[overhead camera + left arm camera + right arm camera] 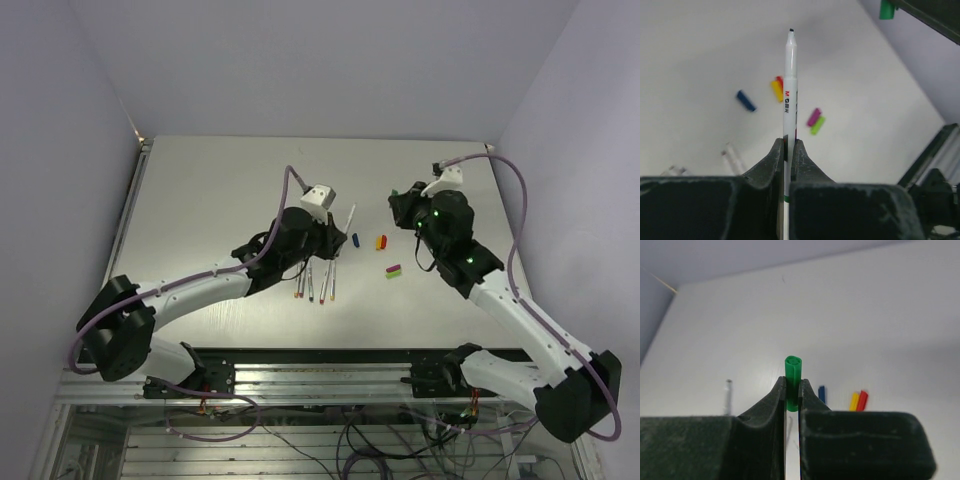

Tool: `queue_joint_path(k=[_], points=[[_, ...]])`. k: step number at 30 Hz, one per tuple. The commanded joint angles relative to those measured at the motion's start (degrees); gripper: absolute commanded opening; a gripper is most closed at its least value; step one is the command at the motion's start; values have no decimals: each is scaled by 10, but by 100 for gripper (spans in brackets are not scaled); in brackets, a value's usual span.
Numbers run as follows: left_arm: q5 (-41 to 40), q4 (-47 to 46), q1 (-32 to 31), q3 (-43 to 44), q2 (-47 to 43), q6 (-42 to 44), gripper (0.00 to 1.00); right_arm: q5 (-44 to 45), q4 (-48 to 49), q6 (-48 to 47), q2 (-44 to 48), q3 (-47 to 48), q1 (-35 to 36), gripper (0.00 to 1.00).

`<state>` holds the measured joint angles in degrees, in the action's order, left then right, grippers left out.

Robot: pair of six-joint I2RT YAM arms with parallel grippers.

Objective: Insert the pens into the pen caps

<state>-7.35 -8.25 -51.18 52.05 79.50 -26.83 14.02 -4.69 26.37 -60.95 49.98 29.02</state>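
The left hand (789,150) is clamped on a white pen (790,90) held over the table (700,55), the right hand (792,392) pinched on a green cap (793,371) apart from it; a slight tilt could make the tip (791,31) miss the cap's mouth and push it loose

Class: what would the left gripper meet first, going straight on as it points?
Probably only bare table beyond its pen; the green cap in the right gripper sits right of that line.

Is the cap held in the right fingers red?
No, the right wrist view shows a green cap clamped between the right fingers.
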Motion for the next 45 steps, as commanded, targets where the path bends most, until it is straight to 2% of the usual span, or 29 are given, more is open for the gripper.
queue_joint_path(k=[1, 6, 17, 45], points=[[131, -147, -4, 9, 29, -26, 7, -30, 78, -29, 39, -16, -16, 0], [175, -224, -7, -7, 32, -32, 7, -47, 127, -13, 73, -37, -20, 0], [185, -199, -19, 4, 21, -11, 7, -64, 223, 23, 95, -79, -20, 0], [145, -182, -19, -2, 7, 5, 7, -111, 247, 63, 83, -102, -20, 0]])
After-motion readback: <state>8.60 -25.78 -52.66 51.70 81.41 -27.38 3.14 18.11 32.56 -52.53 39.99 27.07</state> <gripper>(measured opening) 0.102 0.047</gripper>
